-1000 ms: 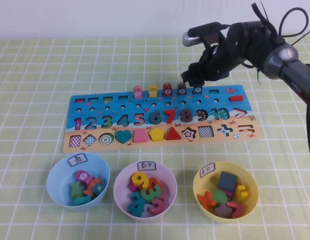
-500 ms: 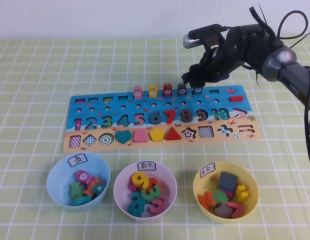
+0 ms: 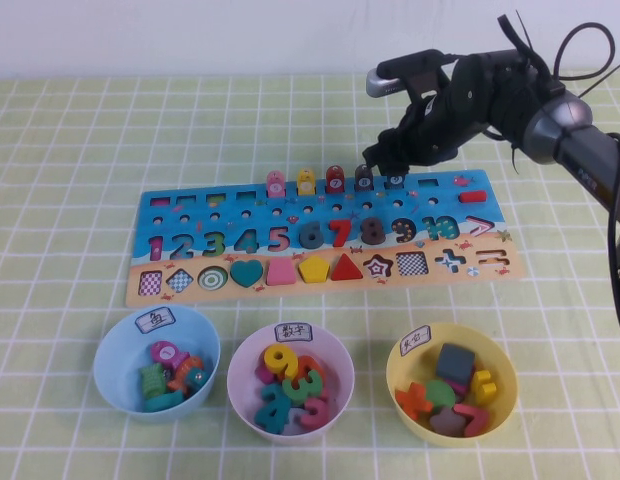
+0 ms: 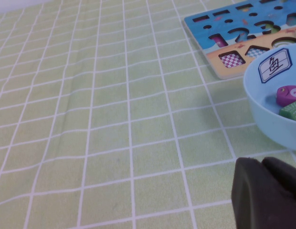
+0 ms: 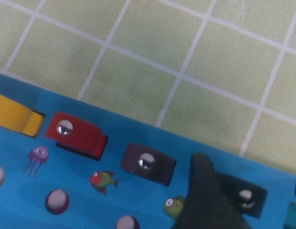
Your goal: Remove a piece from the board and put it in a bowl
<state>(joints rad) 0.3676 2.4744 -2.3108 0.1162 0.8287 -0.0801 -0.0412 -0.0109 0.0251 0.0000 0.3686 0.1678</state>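
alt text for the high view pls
The right gripper, open, hangs over the dark teal piece standing on the board. Nearer the camera sit the light blue bowl, a white-pink bowl and a yellow bowl.

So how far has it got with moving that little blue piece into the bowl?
Barely begun. The light blue bowl already holds a few pieces. The right gripper hangs open just above the dark teal piece, which stands in its slot on the board, not gripped yet. Gripping, lifting and dropping it in are left. The left gripper waits near that bowl.
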